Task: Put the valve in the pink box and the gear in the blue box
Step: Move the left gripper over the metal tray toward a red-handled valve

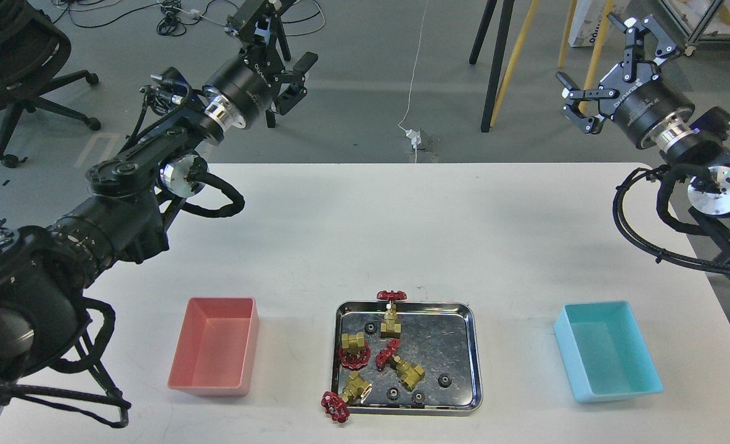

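Observation:
Several brass valves with red handwheels lie in a shiny steel tray (475, 361) at the table's front centre: one valve (391, 313) at the tray's back rim, another (352, 347) on the left, a third (403, 365) in the middle. A further valve (348, 394) hangs over the front left corner. Small black gears (444, 380) (393, 393) (371, 327) lie among them. The pink box (212, 388) sits empty left of the tray, the blue box (618, 393) empty to the right. My left gripper (283, 34) is open, high over the table's far left. My right gripper (590, 50) is open, high at the far right.
The white table's far edge (402, 164) runs behind the tray. Beyond it are grey floor, an office chair (13, 68), cables and stand legs (494, 61). My thick left arm (118, 203) crosses the table's left side.

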Controlling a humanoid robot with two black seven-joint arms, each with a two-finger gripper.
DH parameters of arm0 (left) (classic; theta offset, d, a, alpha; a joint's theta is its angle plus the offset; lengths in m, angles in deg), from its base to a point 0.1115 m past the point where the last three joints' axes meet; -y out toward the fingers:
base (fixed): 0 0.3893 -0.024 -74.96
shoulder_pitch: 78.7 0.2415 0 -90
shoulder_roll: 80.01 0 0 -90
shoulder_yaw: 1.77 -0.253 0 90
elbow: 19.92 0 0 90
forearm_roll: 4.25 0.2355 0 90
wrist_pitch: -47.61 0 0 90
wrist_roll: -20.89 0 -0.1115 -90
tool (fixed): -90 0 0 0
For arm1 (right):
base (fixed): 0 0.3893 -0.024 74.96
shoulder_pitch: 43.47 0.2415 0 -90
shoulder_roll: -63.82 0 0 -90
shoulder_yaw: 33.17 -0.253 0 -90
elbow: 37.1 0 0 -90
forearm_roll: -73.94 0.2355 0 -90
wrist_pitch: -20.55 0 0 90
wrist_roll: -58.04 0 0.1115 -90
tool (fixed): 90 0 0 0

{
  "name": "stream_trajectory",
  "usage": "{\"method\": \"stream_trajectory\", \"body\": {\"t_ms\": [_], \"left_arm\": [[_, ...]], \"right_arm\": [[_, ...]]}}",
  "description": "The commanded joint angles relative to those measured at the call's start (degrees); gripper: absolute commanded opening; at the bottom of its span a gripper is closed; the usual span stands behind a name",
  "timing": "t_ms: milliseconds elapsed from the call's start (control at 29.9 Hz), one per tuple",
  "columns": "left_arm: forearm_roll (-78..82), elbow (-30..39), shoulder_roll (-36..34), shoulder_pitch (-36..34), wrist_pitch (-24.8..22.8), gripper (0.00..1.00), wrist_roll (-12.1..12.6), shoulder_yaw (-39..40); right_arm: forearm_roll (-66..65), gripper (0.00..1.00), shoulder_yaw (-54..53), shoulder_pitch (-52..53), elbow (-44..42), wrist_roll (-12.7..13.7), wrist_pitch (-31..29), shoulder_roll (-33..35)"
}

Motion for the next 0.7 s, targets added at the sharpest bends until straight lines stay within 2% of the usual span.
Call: {"method": "stream_trajectory", "body": {"t_ms": [0,234,368,468,568,668], "left_arm": [[-0.16,0.14,-1.6,0.59,0.0,1.0,0.0,0.84],[-2.17,-0.65,-1.61,0.5,0.0,1.0,0.0,3.9],[-3.41,0.58,-0.03,1.29,0.0,1.0,0.0,6.02],[-2.8,6.71,-0.46,3.05,0.0,1.0,0.0,5.5],[-1.66,16.46,-6.15,3.4,0.0,1.0,0.0,5.58],[4.04,26.13,-11.09,2.62,0.0,1.0,0.0,6.02]], "right_arm": [[0.01,1.0,-0.17,-0.59,-0.01,-0.02,0.0,-0.41],[1.06,1.0,-8.34,2.29,-0.19,-0.37,0.0,-0.76],[0.45,1.0,-5.29,12.47,-0.45,0.24,0.0,1.51],[0.71,1.0,4.1,21.79,-0.98,1.03,0.0,5.91],[1.07,1.0,12.29,29.89,-0.45,3.66,0.0,7.15],[0.98,1.0,15.73,32.89,-0.98,6.3,0.0,7.15]]}}
